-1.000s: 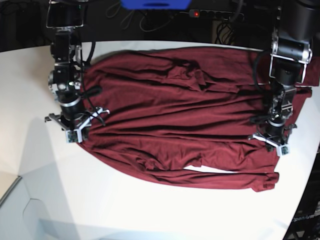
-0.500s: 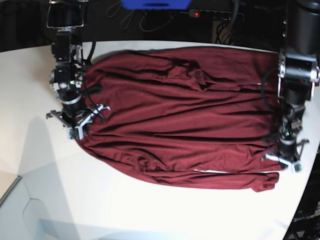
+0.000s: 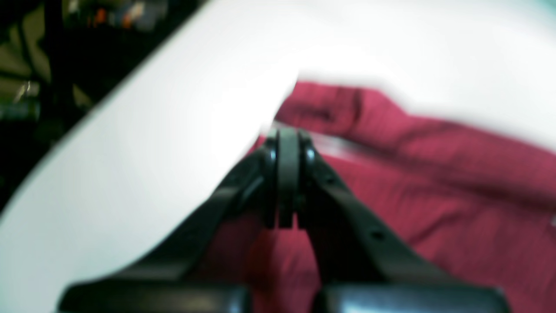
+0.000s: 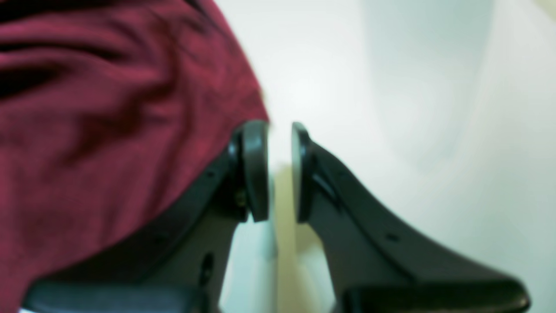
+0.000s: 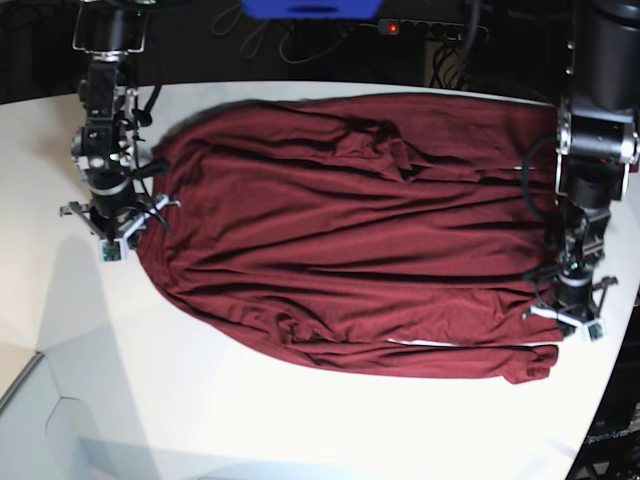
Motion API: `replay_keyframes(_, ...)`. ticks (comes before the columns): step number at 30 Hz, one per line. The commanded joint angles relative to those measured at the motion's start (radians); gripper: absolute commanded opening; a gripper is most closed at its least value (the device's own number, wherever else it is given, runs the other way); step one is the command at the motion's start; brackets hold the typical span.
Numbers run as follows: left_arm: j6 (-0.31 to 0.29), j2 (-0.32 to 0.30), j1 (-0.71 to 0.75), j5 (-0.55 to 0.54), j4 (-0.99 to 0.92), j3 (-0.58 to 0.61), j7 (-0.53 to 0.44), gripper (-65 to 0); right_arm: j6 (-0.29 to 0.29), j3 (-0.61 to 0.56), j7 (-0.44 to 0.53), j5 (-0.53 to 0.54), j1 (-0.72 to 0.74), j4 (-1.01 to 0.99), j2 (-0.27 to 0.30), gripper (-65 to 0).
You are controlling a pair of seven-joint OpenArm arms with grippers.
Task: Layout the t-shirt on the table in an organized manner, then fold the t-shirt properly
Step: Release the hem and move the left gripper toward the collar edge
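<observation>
Shirt: the dark red soft thin t-shirt (image 5: 360,235) lies spread out on the big white smooth surface (image 5: 300,420), sideways, with long wrinkles running across it.
What moved on the right side: the right end effector (image 5: 112,232) has slid outward, away from the shirt's middle. The shirt edge beside it now reaches farther out than it did 1 second ago.
Right end effector: its 2 pads stand a little apart, with only white surface showing between them. The shirt edge sits just beside 1 pad. It does not look like it is pinching cloth.
What moved on the left side: the left end effector (image 5: 573,310) rose a little and went toward the shirt's lower corner and hovers there now, above the table.
Left end effector: pressed together. I cannot tell if cloth is caught in it.
What it means: the shirt looks wider and flatter, so the laying-out part seems nearly done. No fold has been made yet.
</observation>
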Motion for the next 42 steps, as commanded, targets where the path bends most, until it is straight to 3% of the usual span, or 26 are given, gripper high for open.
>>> replay_keyframes(1,0.001,-0.018,-0.025,-0.007,0.031,-0.005,-0.032,-64.8,-0.004,0.012,0.035,0.005,0.017,0.023,0.004,-56.9)
replay_keyframes(3,0.001,-0.021,0.009,-0.007,0.089,-0.005,-0.026,-64.8,-0.004,0.023,0.036,0.01,0.02,0.06,0.001,-56.9)
replay_keyframes(8,0.002,-0.036,0.126,-0.007,0.312,-0.005,0.106,-64.8,-0.004,0.006,0.031,0.01,0.097,0.086,-0.071,-56.5)
replay_keyframes(13,0.007,-0.05,0.291,-0.009,0.617,-0.017,0.247,-64.9,-0.002,-0.128,0.025,0.005,0.206,-0.017,-0.097,-56.9)
replay_keyframes(19,0.002,-0.03,0.512,-0.004,0.884,-0.201,0.407,-64.9,-0.002,-0.298,0.028,0.005,0.328,-0.241,-0.092,-56.9)
replay_keyframes(26,0.001,0.001,0.63,0.004,0.864,-0.361,0.465,-64.9,-0.002,-0.304,0.038,0.01,0.486,-0.526,-0.095,-56.9)
replay_keyframes(32,-0.001,0.001,0.63,0.004,0.784,-0.364,0.47,-64.9,-0.008,-0.303,0.105,0.007,0.58,-0.701,-0.068,-56.9)
replay_keyframes(40,-0.001,0.028,0.664,-0.006,0.774,-0.363,0.474,-64.9,-0.01,-0.301,0.108,0.008,0.638,-0.752,-0.034,-56.9)
replay_keyframes(42,-0.001,0.028,0.666,-0.006,0.774,-0.369,0.519,-64.9,-0.01,-0.27,0.108,0.005,0.644,-0.75,-0.032,-56.9)
